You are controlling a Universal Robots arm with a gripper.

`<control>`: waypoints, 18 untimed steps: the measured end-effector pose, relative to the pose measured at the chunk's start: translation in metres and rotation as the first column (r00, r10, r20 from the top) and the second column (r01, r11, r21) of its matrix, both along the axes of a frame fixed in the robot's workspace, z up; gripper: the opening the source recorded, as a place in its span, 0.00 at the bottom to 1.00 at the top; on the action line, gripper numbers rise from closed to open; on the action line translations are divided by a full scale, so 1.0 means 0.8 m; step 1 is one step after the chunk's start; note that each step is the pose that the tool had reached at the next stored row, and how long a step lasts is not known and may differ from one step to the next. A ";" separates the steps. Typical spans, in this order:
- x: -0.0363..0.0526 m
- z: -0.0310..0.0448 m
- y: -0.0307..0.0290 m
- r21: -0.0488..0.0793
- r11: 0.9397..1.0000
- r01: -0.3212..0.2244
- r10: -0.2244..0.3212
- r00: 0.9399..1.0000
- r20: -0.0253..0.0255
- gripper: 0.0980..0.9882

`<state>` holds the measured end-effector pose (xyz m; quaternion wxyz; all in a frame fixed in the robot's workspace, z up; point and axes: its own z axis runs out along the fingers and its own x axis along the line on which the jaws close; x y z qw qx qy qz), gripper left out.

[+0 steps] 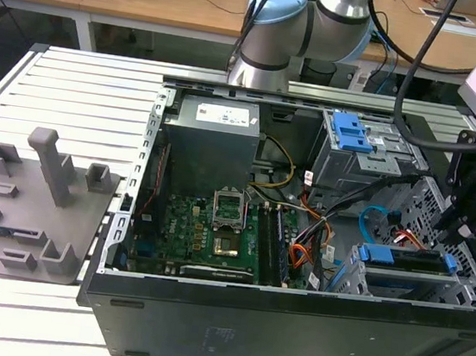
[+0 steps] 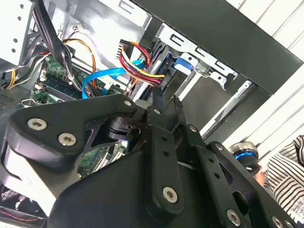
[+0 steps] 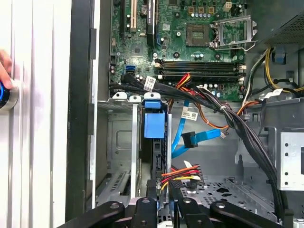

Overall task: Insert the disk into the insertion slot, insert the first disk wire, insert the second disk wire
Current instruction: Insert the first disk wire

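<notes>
The disk (image 1: 408,261), silver-grey in a blue carrier (image 3: 154,124), sits edge-up inside the insertion slot (image 3: 118,142), a grey perforated cage at the case's front corner. The first disk wire (image 3: 183,175), a red, yellow and black bundle, ends in a dark plug at the disk's rear edge. My gripper (image 3: 162,187) straddles that plug with its fingers (image 2: 159,102) drawn narrow on it. In the exterior view the gripper (image 1: 460,230) hangs over the disk's right end. The second disk wire (image 3: 183,137), flat and light blue, hangs loose beside the disk, its dark plug free.
The open case holds a motherboard (image 1: 201,230), a power supply (image 1: 212,140) and a taller cage with a blue latch (image 1: 352,131). A grey fixture plate (image 1: 30,205) lies to the exterior view's left. A hand (image 3: 4,66) rests by a blue-ringed knob (image 2: 244,154).
</notes>
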<state>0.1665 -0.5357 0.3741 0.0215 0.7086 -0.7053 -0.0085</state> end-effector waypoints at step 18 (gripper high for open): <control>-0.016 -0.0027 0.0000 0.000 1.000 0.000 0.000 1.000 0.000 0.01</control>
